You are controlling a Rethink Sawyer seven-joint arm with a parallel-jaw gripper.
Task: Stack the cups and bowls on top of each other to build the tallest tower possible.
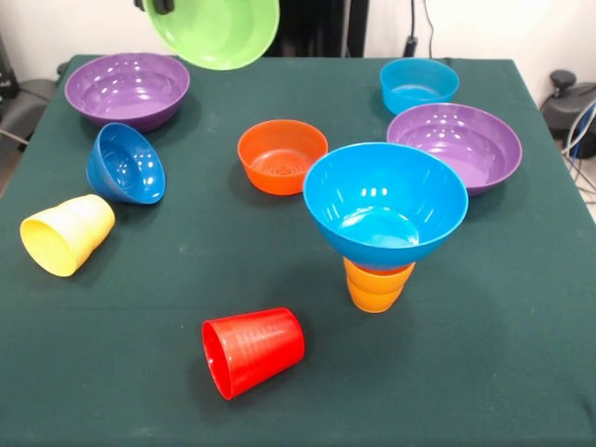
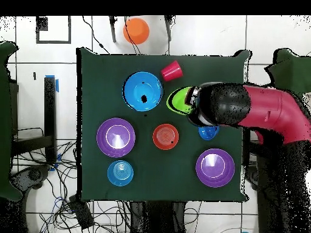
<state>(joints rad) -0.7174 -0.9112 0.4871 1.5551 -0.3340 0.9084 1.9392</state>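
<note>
**Ana:** Hanging high at the top of the front view, the green bowl (image 1: 219,30) is tilted with its hollow facing us, and the gripper (image 1: 158,6) is clamped on its rim, only its black tips showing at the frame edge.

**Ben:** So the jaws are closed on that rim, and the bowl is clear of the table (image 1: 484,372). Where is the tower?

**Ana:** The large blue bowl (image 1: 386,203) sits upright on the orange cup (image 1: 376,285), which stands mouth up on the cloth. That is the whole stack for now.

**Ben:** And the relation that counts?

**Ana:** From above, the green bowl (image 2: 180,100) under the arm (image 2: 267,112) lies just beside the blue bowl (image 2: 143,91), not over it. I'd judge the carry needs a short sideways shift toward the blue bowl, and the green one levelled before it goes down.

**Ben:** Risk?

**Ana:** One narrow cup carries a wide bowl. An off-centre landing could tip it, I'd say.

**Ben:** The rest?

**Ana:** Loose on the cloth: the red cup (image 1: 253,351) and yellow cup (image 1: 66,234) on their sides, the dark blue bowl (image 1: 126,163) tipped, and the orange bowl (image 1: 281,155), cyan bowl (image 1: 419,85) and both purple bowls (image 1: 128,89) upright.
</note>
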